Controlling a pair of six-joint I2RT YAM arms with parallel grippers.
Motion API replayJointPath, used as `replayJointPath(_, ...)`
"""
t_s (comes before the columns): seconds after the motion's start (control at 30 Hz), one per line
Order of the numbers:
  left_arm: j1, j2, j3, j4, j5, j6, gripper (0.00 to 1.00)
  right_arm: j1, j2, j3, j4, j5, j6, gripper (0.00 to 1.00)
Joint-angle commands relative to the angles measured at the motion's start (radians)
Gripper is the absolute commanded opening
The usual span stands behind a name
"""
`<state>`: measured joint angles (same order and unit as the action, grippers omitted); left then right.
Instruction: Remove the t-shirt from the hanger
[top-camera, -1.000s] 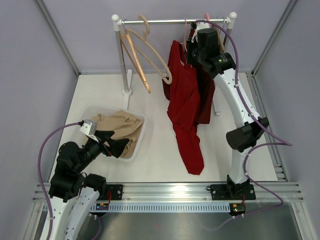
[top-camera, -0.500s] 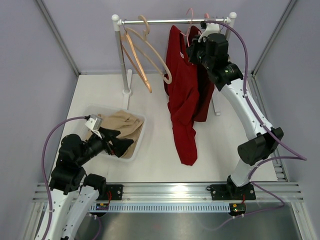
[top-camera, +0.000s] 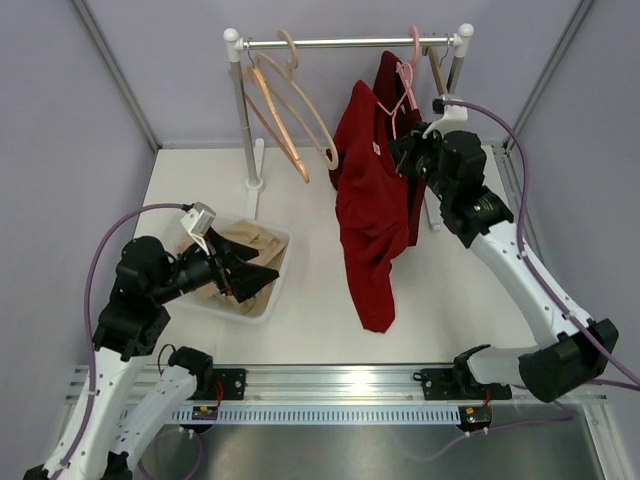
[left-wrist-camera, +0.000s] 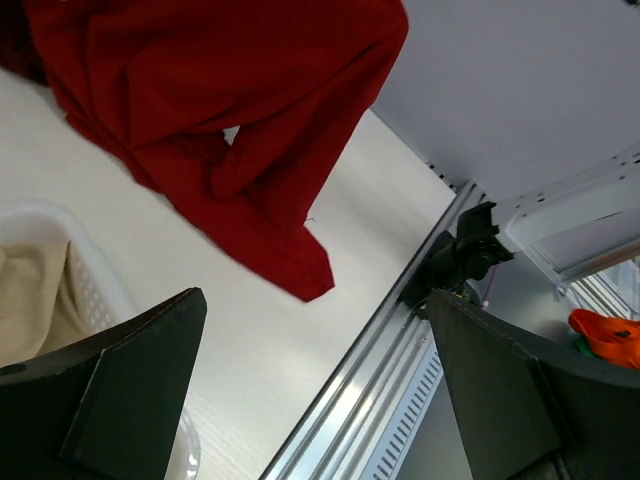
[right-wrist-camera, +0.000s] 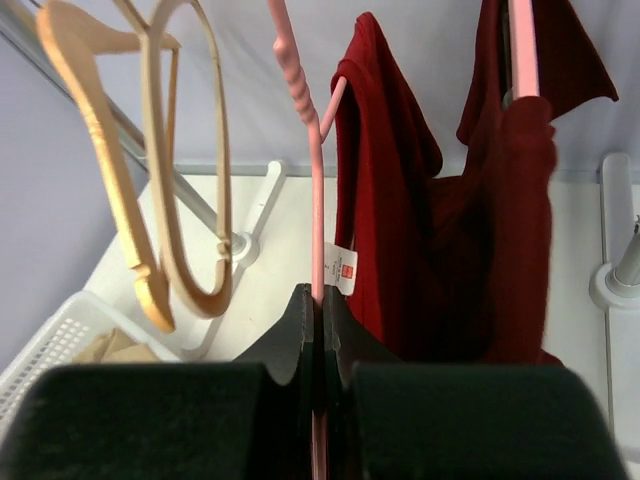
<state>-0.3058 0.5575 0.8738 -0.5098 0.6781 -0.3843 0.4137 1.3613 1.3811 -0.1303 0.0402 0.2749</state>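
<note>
The red t-shirt hangs on a pink hanger whose hook is off the rack rail. My right gripper is shut on the hanger's pink wire beside the shirt's collar. In the right wrist view the jaws pinch the pink hanger, with the red t-shirt draped to the right. My left gripper is open and empty over the basket, pointing at the shirt's lower end. In the left wrist view the left gripper is wide open below the red t-shirt.
A white clothes rack stands at the back with wooden hangers on its left part. A white basket with beige cloth sits at the left. The rack's right post stands close to the right arm.
The right arm has pulled back, bringing the pink hanger and shirt with it; the shirt's hem has lifted. The left gripper has risen and moved right over the basket.
</note>
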Motion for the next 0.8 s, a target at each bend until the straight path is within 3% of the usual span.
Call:
replayJointPath(0.0, -0.054, 0.050, 0.076, 0.076, 0.071, -0.048, 0.99, 0.016, -0.145, -0.052, 0.156, 0.003, 0.046, 0.00)
replayJointPath(0.07, -0.140, 0.083, 0.100, 0.121, 0.020, -0.080, 0.99, 0.057, -0.241, -0.120, 0.137, 0.047, 0.070, 0.00)
replayJointPath(0.17, -0.379, 0.148, 0.120, 0.146, -0.209, -0.070, 0.99, 0.102, -0.367, -0.226, 0.104, 0.141, 0.122, 0.00)
replayJointPath(0.2, -0.530, 0.168, 0.119, 0.161, -0.382, -0.062, 0.98, 0.129, -0.396, -0.252, 0.104, 0.168, 0.141, 0.00)
replayJointPath(0.27, -0.665, 0.231, 0.113, 0.229, -0.623, -0.036, 0.98, 0.157, -0.465, -0.316, 0.103, 0.182, 0.185, 0.00)
replayJointPath(0.3, -0.765, 0.254, 0.111, 0.258, -0.671, -0.030, 0.98, 0.175, -0.481, -0.339, 0.091, 0.199, 0.197, 0.00)
replayJointPath(0.47, -0.967, 0.455, 0.166, 0.405, -0.921, 0.064, 0.99, 0.206, -0.585, -0.401, 0.078, 0.169, 0.282, 0.00)
replayJointPath(0.57, -1.021, 0.591, 0.221, 0.431, -1.029, 0.116, 0.99, 0.214, -0.629, -0.427, 0.077, 0.159, 0.310, 0.00)
replayJointPath(0.77, -1.076, 0.749, 0.303, 0.505, -1.010, 0.154, 0.99, 0.215, -0.669, -0.413, 0.029, 0.141, 0.300, 0.00)
